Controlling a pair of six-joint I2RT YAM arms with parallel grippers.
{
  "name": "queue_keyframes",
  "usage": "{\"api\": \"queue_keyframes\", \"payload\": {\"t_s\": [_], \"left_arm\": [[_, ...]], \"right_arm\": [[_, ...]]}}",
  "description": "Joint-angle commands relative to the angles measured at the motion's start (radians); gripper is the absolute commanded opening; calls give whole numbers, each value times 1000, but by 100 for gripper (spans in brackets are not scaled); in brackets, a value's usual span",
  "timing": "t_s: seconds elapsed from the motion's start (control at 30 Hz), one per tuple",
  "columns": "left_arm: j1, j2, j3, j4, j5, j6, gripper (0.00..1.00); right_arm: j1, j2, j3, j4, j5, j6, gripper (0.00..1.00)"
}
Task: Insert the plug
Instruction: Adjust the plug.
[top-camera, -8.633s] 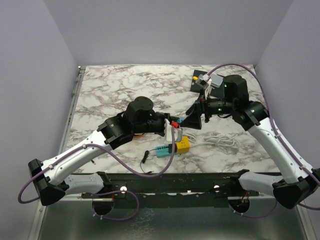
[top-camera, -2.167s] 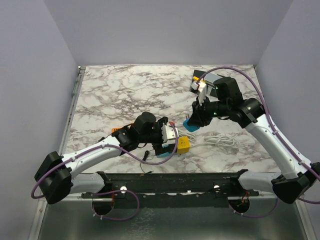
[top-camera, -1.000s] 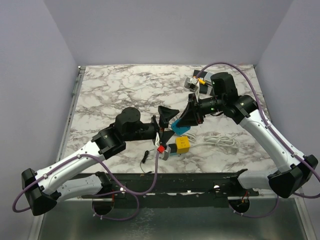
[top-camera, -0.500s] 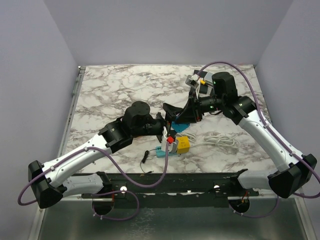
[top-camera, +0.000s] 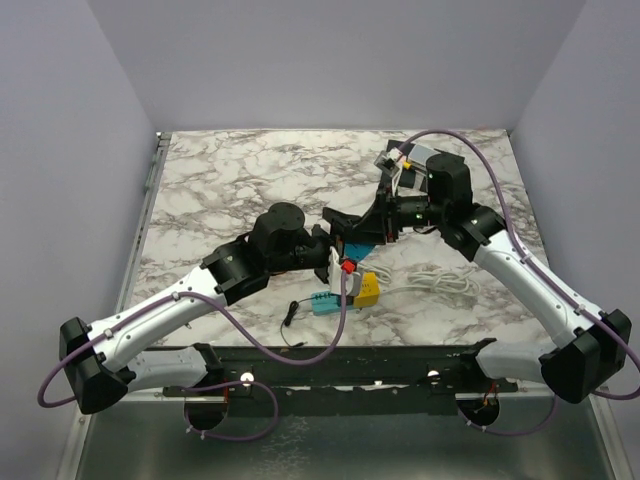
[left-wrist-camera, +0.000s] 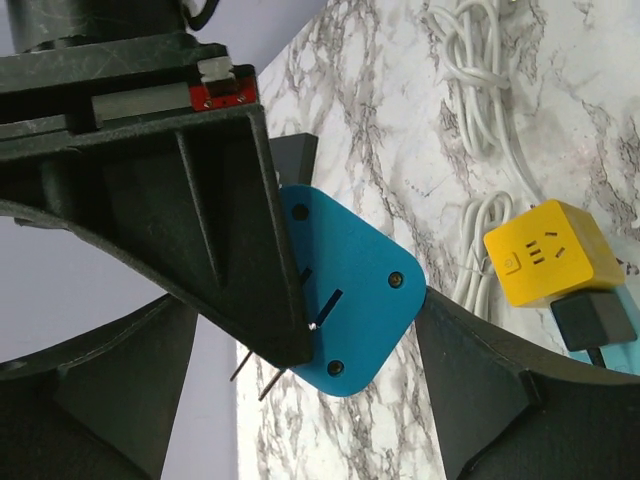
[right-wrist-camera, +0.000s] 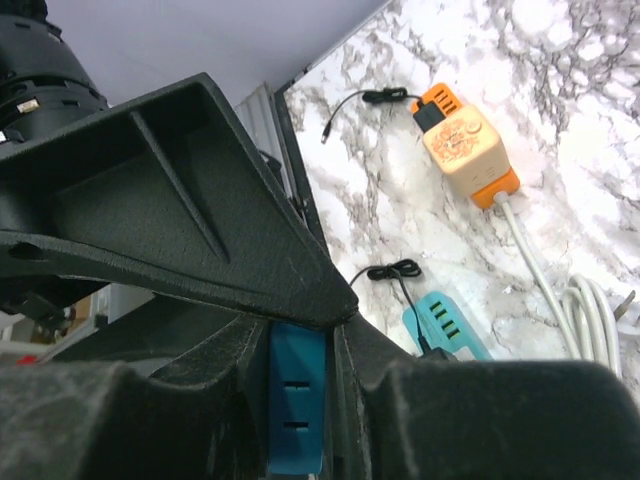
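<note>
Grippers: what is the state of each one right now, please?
Left gripper: open, its fingers on either side of the blue plug.
Right gripper: shut on the blue plug.

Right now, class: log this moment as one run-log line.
right claw: shut on blue plug | left claw: open, flanking plug | yellow cube: on table | plug: not inserted

Top cam: blue plug (top-camera: 361, 243) mostly buried under my right gripper (top-camera: 365, 232). Only a sliver shows, prongs too small to tell. Right wrist cam: just the plug's thin edge btwn my fingers (right-wrist-camera: 440, 420). Teal strip (right-wrist-camera: 447, 328) is partly behind one finger, and white cable (right-wrist-camera: 590, 300) runs off frame. Left wrist cam: prongs partly behind a finger. Dark block (left-wrist-camera: 597, 320) by yellow cube (left-wrist-camera: 545, 262) is cut by the edge, can't ID it.
</note>
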Motion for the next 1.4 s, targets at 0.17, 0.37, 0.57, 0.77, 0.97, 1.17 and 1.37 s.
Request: {"api": "queue_keyframes", "payload": {"t_s": [0.17,0.37,0.57,0.77,0.97,1.17,1.37], "left_arm": [[-23,-7,8,238,-110,-137,8],[-24,-28,-10,252,-137,-155,1],[-32,-53,-39,250,-102,-132,0],[-43,-84,-82,251,-67,-65,0],[-48,-101,-102,250,-67,-20,0],[-52,-102,-94,252,-68,-30,0],[-58,-128,-97,248,-59,-105,99]], "right_arm": [[38,-77,-140,306,143,197,33],[37,-116,-179,403,231,251,32],[37,-101,-140,419,220,263,33],[38,-66,-88,396,158,261,37],[37,-67,-104,413,111,271,43],[36,-76,-123,419,88,273,6],[37,-97,-80,269,68,177,1]]}}
